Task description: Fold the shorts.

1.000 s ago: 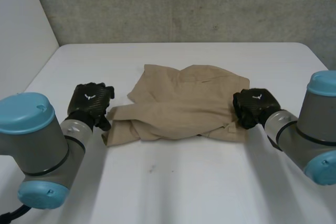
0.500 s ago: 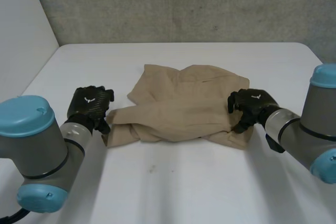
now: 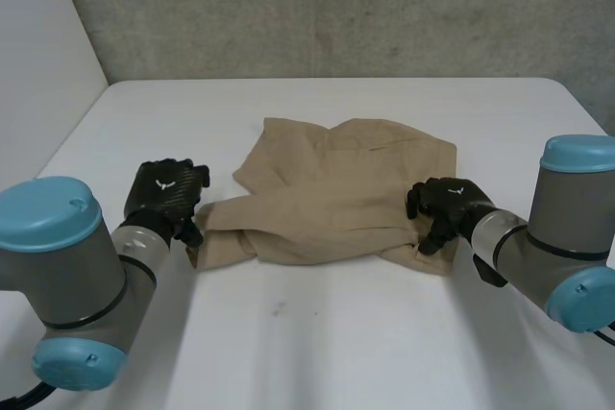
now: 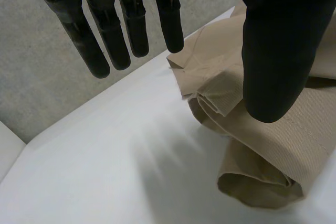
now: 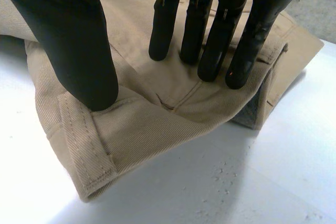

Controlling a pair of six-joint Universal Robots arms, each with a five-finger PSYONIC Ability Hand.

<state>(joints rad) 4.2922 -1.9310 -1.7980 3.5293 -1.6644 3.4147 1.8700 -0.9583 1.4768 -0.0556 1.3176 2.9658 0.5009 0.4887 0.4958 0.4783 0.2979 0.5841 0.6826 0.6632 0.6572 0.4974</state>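
Observation:
Tan shorts (image 3: pixel 336 189) lie crumpled and partly folded across the middle of the white table (image 3: pixel 317 333). My left hand (image 3: pixel 165 189) hovers at their left end, open; in the left wrist view its fingers (image 4: pixel 131 24) hang straight over bare table and its thumb hangs above a rolled leg hem (image 4: pixel 257 182). My right hand (image 3: pixel 444 204) rests on the shorts' right front corner. In the right wrist view its fingers (image 5: pixel 210 40) are straight with tips on the cloth (image 5: pixel 157 108). The thumb stands apart on a stitched band, and nothing is pinched.
A grey wall (image 3: pixel 336 7) rises behind the table's far edge. Bare white table surface lies in front of the shorts and to both sides. Both grey arms with light-blue caps come in from the near corners.
My right hand has uncurled its fingers and slid left onto the shorts' right front corner. The left hand has barely moved. The cloth lies much as before.

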